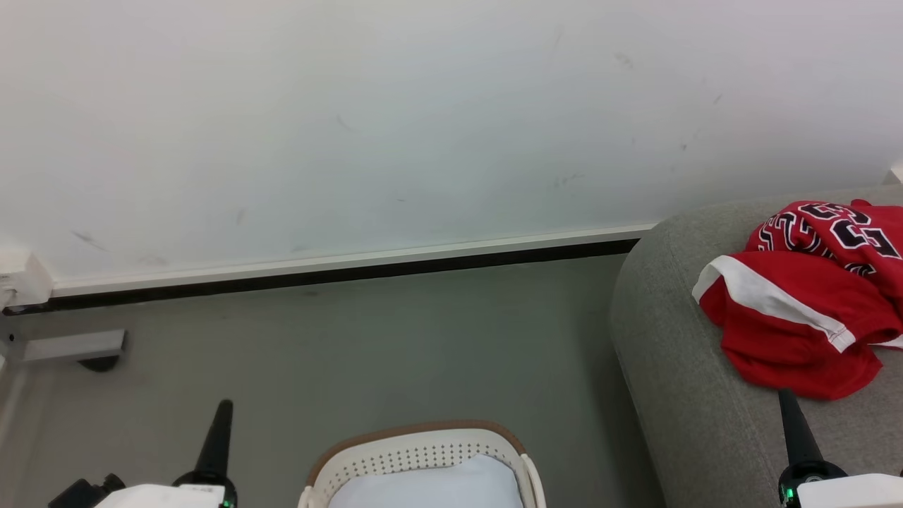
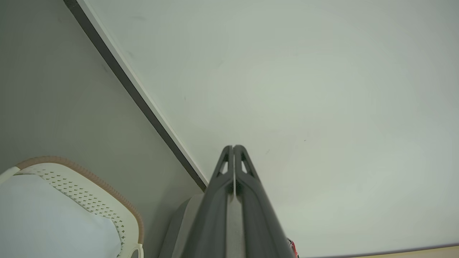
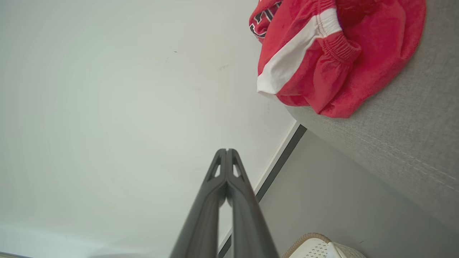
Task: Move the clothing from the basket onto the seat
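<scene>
**Jersey on the sofa, both grippers closed and empty**

The head view showed the red jersey point(image 1: 804, 310) crumpled on the light-grey sofa point(image 1: 670, 395), near its rounded left end. The tip of the right gripper point(image 1: 785, 398) stood just below the cloth. The right wrist view made plain what that view could not: the gripper was clear of the jersey. It also showed the jersey's white band and gathered hem lying at the sofa's edge.

The left gripper point(image 1: 223, 409) stood over the grey floor point(image 1: 388, 339), left of the basket point(image 1: 416, 429), which held a pale blue-white cloth point(image 1: 430, 487). In each wrist view the gripper's two fingers met at the tips and held nothing.

A strip of floor ran between basket and sofa. Beyond the basket, open floor reached the dark baseboard point(image 1: 353, 271) under the white wall point(image 1: 353, 127).
</scene>
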You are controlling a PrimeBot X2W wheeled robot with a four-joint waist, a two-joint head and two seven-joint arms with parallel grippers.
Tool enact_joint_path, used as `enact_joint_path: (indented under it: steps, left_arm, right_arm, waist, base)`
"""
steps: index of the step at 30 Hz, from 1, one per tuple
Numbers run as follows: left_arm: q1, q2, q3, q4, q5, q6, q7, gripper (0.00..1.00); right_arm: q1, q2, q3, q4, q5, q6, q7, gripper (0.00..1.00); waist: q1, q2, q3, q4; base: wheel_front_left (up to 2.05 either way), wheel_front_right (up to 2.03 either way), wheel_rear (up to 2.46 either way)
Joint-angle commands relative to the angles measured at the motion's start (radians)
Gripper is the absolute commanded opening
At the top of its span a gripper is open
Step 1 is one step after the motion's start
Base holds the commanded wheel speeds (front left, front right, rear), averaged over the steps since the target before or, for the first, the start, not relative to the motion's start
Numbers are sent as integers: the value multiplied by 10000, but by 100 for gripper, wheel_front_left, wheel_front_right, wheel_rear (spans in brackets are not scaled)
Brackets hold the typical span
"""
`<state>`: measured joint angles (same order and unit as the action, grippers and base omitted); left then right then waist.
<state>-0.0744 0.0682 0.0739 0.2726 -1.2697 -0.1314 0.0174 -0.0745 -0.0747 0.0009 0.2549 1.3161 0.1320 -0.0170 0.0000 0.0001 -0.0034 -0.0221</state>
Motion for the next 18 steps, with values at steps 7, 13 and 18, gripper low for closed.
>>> enact_joint_path:
  steps: [7, 13, 18]
  left_arm:
    - [-223, -21, 120, -137, -707, 9, 218, 0]
    - [-249, -52, 176, -157, -1204, 10, 357, 0]
    - [-280, -67, 224, -179, -1580, 10, 469, 0]
  right_arm:
    - [-191, -96, -177, -120, 688, -16, 234, 0]
    - [-232, -90, -284, -127, 1151, -17, 370, 0]
    - [-268, -85, -364, -131, 1520, -18, 477, 0]
  waist:
    - [0, -1, 10, 34]
    - [0, -1, 18, 62]
    - [0, -1, 24, 86]
  base:
    - [0, 0, 0]
    - [0, 0, 0]
    - [0, 0, 0]
